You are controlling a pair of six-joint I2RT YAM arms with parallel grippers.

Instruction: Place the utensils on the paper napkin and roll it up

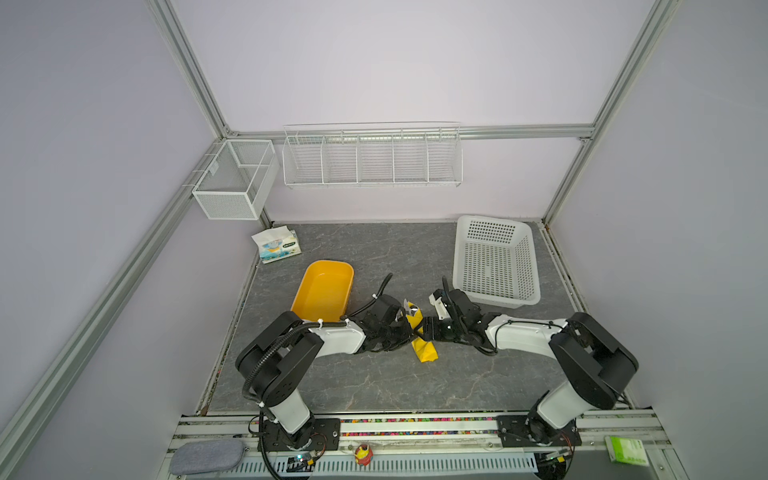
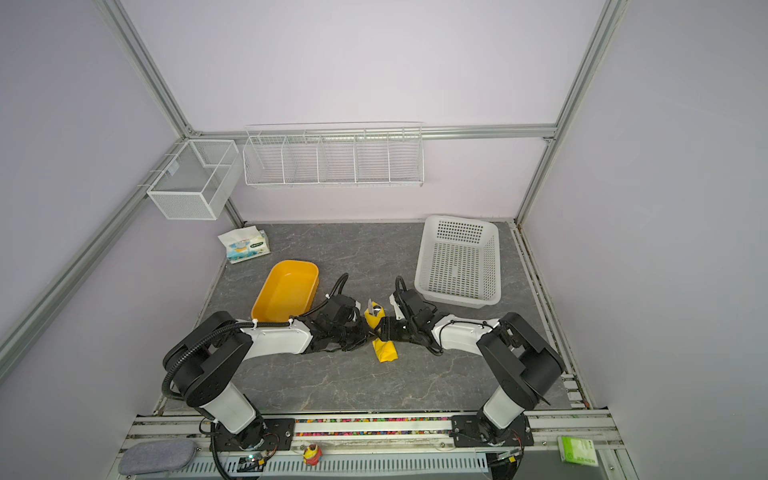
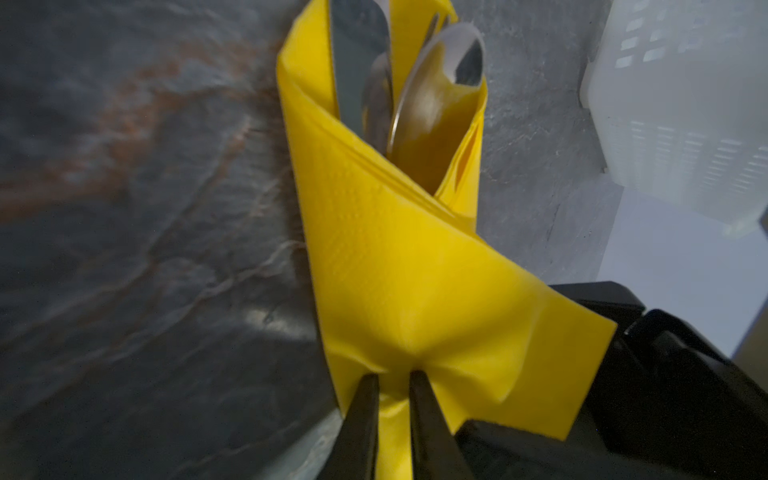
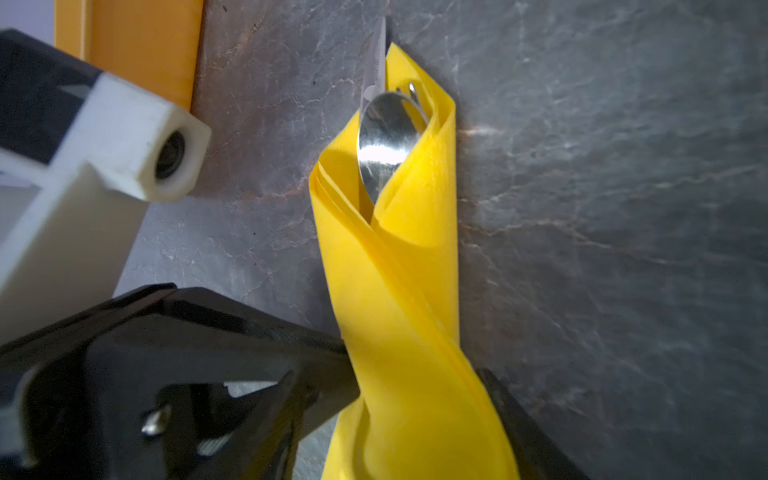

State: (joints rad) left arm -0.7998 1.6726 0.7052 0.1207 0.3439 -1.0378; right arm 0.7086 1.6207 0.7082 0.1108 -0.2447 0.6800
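Note:
The yellow paper napkin (image 1: 424, 352) (image 2: 385, 352) lies near the middle of the table as a narrow roll. Silver utensils (image 3: 436, 83) (image 4: 384, 133) stick out of its far open end: a spoon bowl, a flat blade and fork tines. My left gripper (image 3: 395, 374) (image 1: 409, 329) comes from the left and is shut on the roll's middle, with yellow paper pinched between its narrow jaws. My right gripper (image 4: 390, 382) (image 1: 429, 328) faces it from the right. Its fingers (image 4: 511, 411) straddle the roll with a gap on one side, so it is open.
An orange-yellow plastic tray (image 1: 324, 291) sits just behind my left forearm. At the back right stands a white perforated basket (image 1: 494, 262), and a tissue pack (image 1: 276, 245) lies at the back left. Wire racks (image 1: 372, 160) hang on the rear wall.

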